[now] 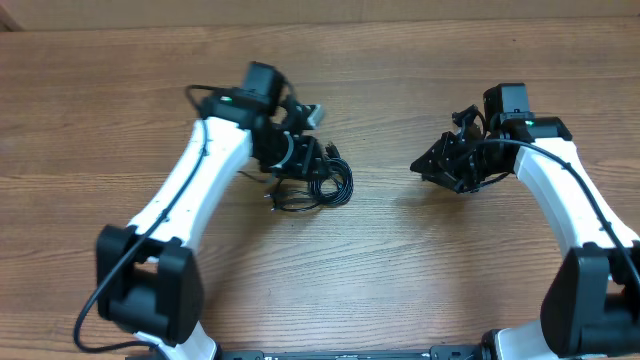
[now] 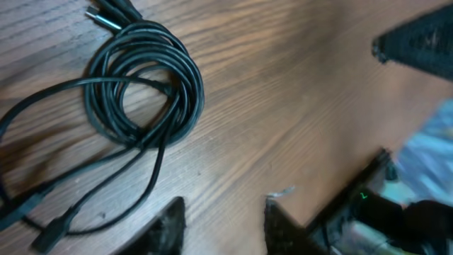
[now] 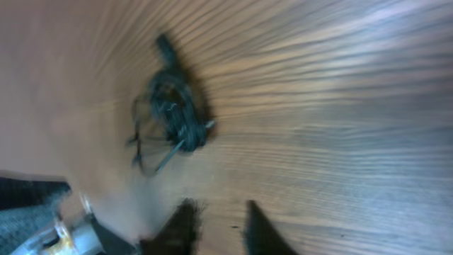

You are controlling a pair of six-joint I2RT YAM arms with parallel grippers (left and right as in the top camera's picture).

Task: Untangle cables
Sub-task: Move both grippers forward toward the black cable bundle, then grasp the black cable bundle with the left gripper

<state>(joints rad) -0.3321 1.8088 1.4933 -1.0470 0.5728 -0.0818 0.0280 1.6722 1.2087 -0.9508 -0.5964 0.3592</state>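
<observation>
The left arm (image 1: 200,170) is stretched forward and inward over the table (image 1: 400,280). The left gripper (image 2: 223,230) is angled down just beside the cables (image 2: 141,78). These are gathered in a coiled black bundle left of the table's middle, with loose strands and plugs trailing out. Its fingers are parted, with only bare wood between them. The right gripper (image 3: 221,230) is held low, well apart from the bundle and pointed toward it, fingers slightly parted, nothing gripped. Only bare wood is seen between it and the bundle.
</observation>
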